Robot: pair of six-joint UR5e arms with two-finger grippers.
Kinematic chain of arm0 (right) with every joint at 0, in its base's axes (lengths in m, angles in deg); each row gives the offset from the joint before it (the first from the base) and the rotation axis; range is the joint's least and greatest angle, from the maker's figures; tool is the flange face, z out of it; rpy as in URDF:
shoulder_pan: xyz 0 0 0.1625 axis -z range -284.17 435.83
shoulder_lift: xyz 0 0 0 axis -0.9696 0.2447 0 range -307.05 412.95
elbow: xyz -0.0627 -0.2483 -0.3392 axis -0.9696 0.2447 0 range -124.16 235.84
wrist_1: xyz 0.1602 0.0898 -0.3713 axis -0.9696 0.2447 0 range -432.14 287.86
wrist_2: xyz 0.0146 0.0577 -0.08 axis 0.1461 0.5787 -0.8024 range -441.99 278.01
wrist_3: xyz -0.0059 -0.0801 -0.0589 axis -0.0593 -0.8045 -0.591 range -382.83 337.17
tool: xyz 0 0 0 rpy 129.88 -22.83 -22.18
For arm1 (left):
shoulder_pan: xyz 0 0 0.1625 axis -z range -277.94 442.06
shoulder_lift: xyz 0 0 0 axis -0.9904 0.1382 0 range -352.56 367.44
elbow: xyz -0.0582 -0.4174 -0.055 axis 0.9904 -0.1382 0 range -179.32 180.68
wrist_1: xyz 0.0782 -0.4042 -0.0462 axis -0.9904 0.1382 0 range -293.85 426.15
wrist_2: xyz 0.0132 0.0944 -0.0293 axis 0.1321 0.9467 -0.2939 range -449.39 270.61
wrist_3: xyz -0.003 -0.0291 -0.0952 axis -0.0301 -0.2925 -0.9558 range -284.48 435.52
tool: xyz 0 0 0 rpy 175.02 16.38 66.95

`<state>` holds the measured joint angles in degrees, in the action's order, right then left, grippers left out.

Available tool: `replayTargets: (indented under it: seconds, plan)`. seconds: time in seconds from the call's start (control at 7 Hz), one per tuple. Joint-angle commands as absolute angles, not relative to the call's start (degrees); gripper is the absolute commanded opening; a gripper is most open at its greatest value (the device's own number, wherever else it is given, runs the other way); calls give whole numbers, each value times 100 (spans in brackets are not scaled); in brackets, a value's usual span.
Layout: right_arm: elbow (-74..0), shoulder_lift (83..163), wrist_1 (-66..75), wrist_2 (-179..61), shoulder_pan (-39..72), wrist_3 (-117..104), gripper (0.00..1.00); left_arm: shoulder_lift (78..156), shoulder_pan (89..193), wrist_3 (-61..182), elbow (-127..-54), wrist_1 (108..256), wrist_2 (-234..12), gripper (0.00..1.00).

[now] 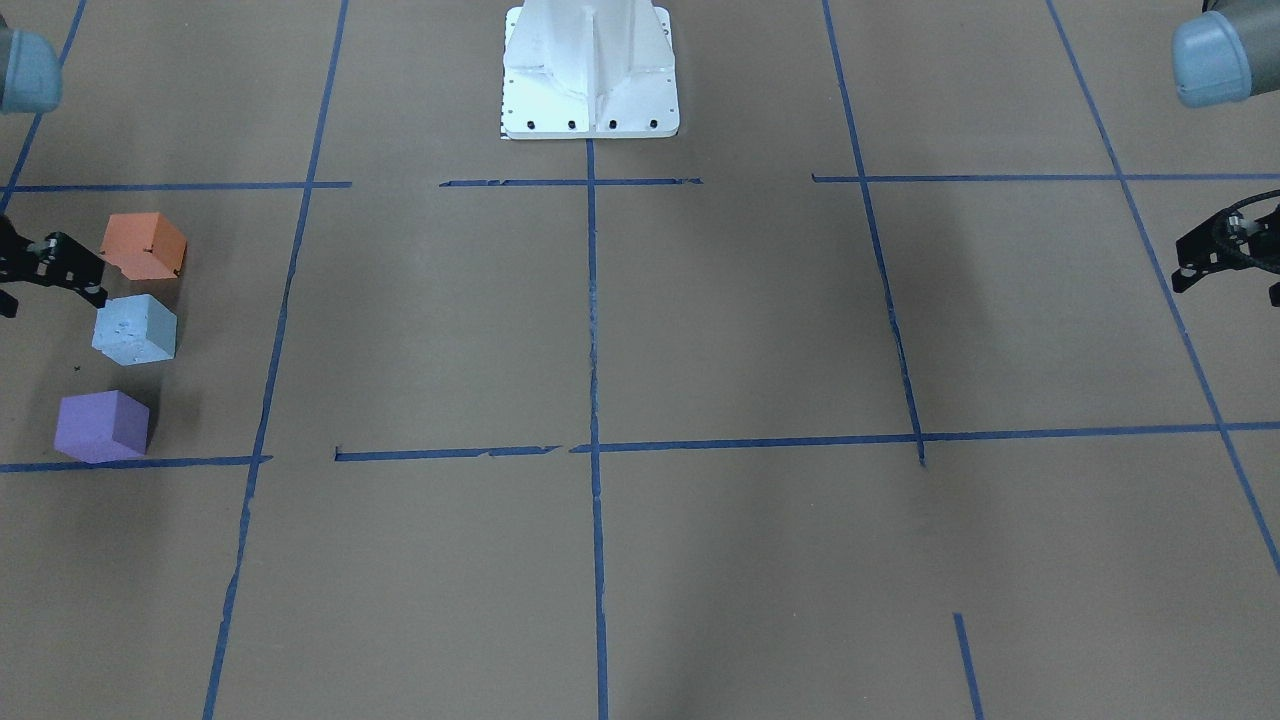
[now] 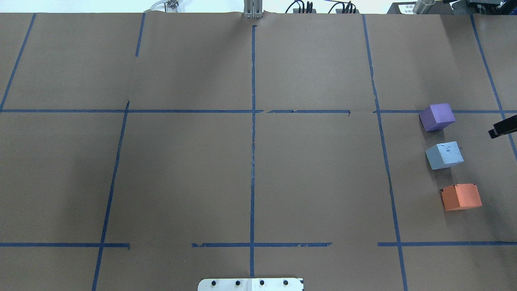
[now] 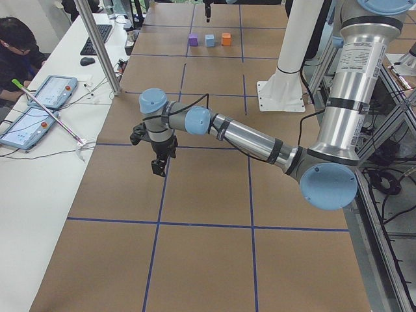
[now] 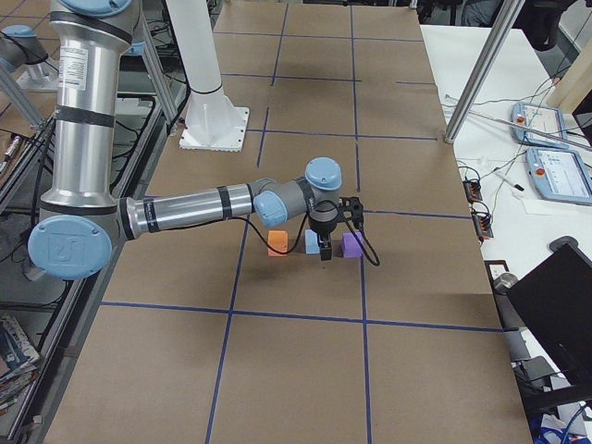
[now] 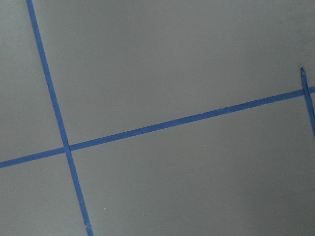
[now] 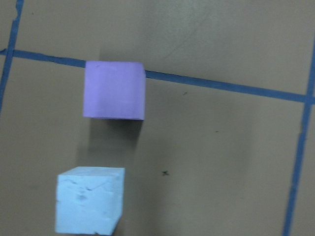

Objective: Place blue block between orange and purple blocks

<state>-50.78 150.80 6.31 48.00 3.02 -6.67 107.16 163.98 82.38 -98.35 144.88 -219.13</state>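
Observation:
The orange block point(image 1: 143, 246), the pale blue block point(image 1: 134, 329) and the purple block point(image 1: 101, 426) stand in a row on the brown table, the blue one in the middle with small gaps on both sides. The overhead view shows the same row: purple point(image 2: 437, 117), blue point(image 2: 444, 155), orange point(image 2: 461, 197). My right gripper point(image 1: 50, 300) hangs open and empty beside the row, near the purple and blue blocks, touching none. Its wrist view shows the purple block point(image 6: 114, 90) and the blue block point(image 6: 88, 199). My left gripper point(image 1: 1228, 290) is open and empty, far off at the table's other end.
The white robot base point(image 1: 590, 70) stands at the table's middle edge. Blue tape lines point(image 1: 592, 320) divide the brown paper into squares. A side table with tablets point(image 3: 39, 104) and an operator lies along the long side opposite the robot base.

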Motion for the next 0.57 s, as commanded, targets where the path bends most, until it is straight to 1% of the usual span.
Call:
replayTargets:
  seconds: [0.0,0.14,0.29,0.43]
  plan:
    - [-5095,15052,2033,4958,-1032,-2784,100,10632,17394,9543,-9023,14473,-21947,100]
    - [-5321,15016,2815,5010,-1204,-3115,100,10205,17695,9556,-9081,14560,-21973,100]
    - [-5437,15094,2918,5020,-1206,-3048,100,9835,17698,9512,-9256,14682,-21956,100]
    - [-5394,15095,2919,4994,-1206,-3039,100,9736,17689,9495,-9292,14710,-21965,100]
